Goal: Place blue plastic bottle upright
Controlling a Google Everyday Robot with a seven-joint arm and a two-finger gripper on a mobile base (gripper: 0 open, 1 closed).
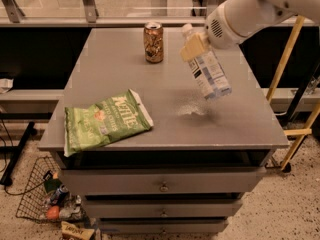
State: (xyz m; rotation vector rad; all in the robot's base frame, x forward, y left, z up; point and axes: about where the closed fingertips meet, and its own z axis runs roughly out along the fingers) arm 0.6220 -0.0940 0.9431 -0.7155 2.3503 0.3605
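The blue plastic bottle (209, 70) is clear with a white cap and a pale blue-white label. It hangs in the air above the right half of the grey table (115, 84), tilted, cap up and to the left, base down and to the right. My gripper (194, 45) is shut on the bottle's upper part, with a tan finger (192, 47) across its neck. The white arm comes in from the upper right. The bottle's base is clear of the table top.
A brown drink can (153, 42) stands upright at the back middle of the table. A green chip bag (105, 121) lies flat at the front left. Drawers are below the table top. A wire basket (47, 200) with litter sits on the floor at left.
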